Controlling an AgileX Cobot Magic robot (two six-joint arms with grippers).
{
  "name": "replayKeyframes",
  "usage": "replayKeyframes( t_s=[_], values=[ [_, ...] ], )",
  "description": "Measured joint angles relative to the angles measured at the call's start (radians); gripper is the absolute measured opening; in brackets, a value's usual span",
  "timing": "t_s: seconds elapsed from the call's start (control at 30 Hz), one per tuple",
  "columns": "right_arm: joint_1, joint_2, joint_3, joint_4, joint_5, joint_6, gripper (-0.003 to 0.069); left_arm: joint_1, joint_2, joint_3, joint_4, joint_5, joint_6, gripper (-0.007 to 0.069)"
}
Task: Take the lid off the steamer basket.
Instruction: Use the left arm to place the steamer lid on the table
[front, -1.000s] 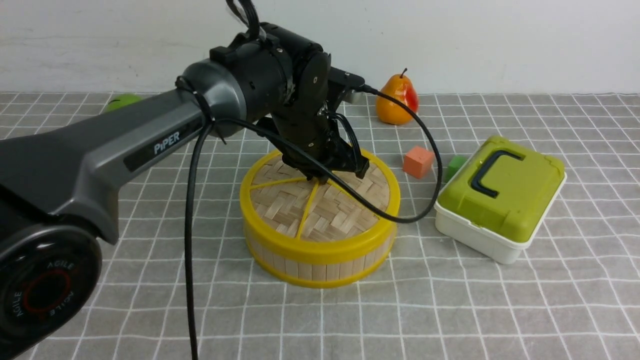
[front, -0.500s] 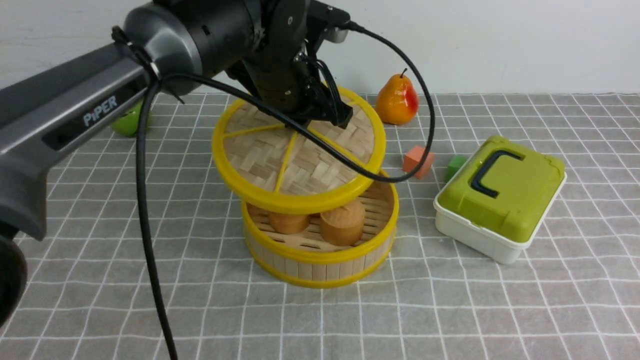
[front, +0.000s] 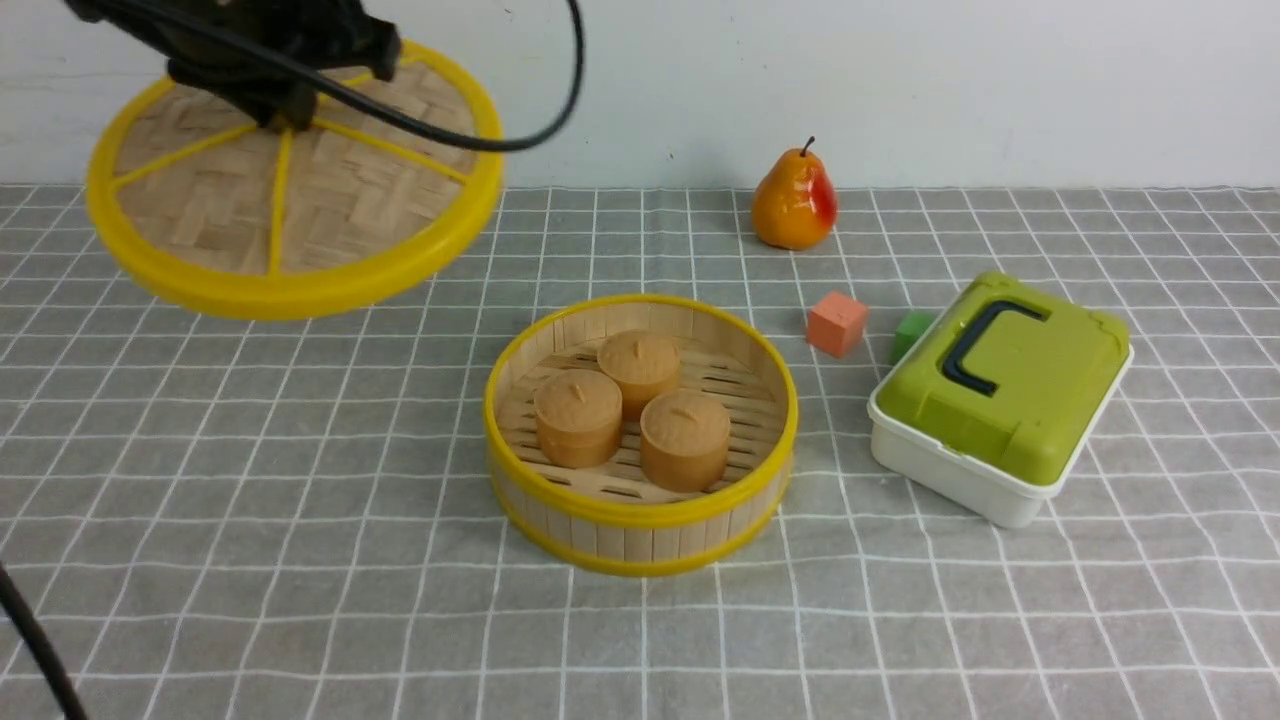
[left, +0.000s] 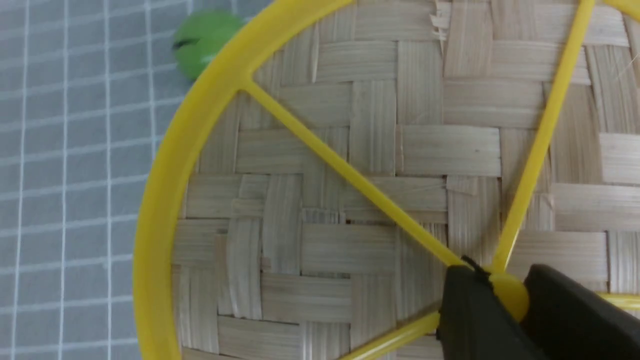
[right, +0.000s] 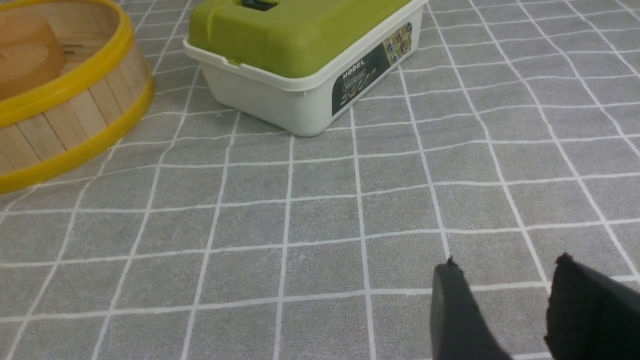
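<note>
While the lid is hanging in the upper left of the front frame, the steamer basket is sitting uncovered at the centre of that frame, well apart from it and off to the lower right. Three round cakes are lying exposed on its slatted floor.

The left gripper is clenching the lid from above. In the left wrist picture its two black fingers are pinching the yellow hub where the spokes meet, one on each side. The disc is therefore hanging straight under the claw but is clearly tilted. Being round, it has no long axis to line up.

Under the lid, only the checked cloth is showing in the front frame, and a green ball is lying just past the rim in the wrist picture. As a judgement, the lifting part is done. What remains is lowering the lid onto that bare cloth, with care for the ball near its edge.

The right gripper is hovering low over the cloth with its fingers apart, grasping nothing. The basket wall is showing at the left edge of its picture, but this arm is the farther one from the basket.
</note>
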Motion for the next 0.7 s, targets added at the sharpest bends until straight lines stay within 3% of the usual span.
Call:
replayKeyframes(
  t_s=[0.27, 0.47, 0.7],
  values=[
    [0.0, 0.0, 0.0, 0.0, 0.0, 0.0, 0.0243, 0.145, -0.026, 0.277, -0.081, -0.173, -0.019, 0.011],
    [0.0, 0.0, 0.0, 0.0, 0.0, 0.0, 0.0243, 0.156, -0.006, 0.535, -0.101, -0.432, -0.038, 0.011],
    [0.0, 0.0, 0.0, 0.0, 0.0, 0.0, 0.0243, 0.156, 0.077, 0.582, -0.111, -0.532, -0.063, 0.011]
  ],
)
